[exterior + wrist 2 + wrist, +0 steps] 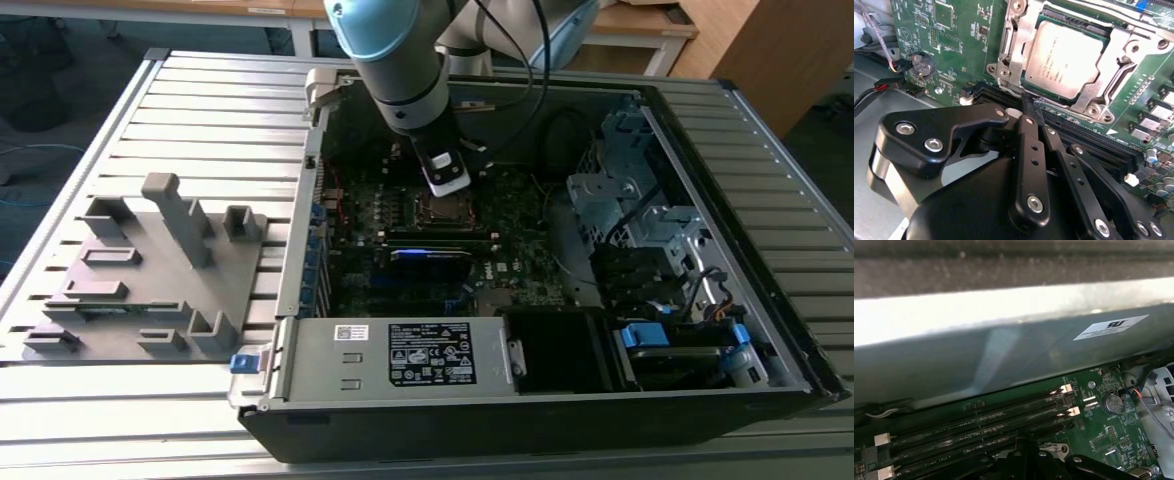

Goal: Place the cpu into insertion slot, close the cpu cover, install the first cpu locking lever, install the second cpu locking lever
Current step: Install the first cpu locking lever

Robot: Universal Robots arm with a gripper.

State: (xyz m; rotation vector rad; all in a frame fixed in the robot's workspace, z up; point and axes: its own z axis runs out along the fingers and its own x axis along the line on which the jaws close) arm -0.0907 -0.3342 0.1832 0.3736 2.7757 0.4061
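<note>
Cpu (1064, 57) seated flat in slot (1074, 20), silver top up; cover (1006, 50) lies down around it, framing chip. Gripper (1031, 102) jaws together, nothing seen between, tips at cover's edge beside memory slots (1089, 140) on motherboard (949, 30). Exterior view: arm (400, 60) reaches into open case (534, 430), gripper just above slot. Grey fixture plate (134, 290) on slatted table (80, 420), exterior view's left of case

Exterior view looked down into computer case (534, 435). Both wrist views, close in, shared memory slots (1094, 137) (979, 425); second wrist view faced cpu (1064, 60).
</note>
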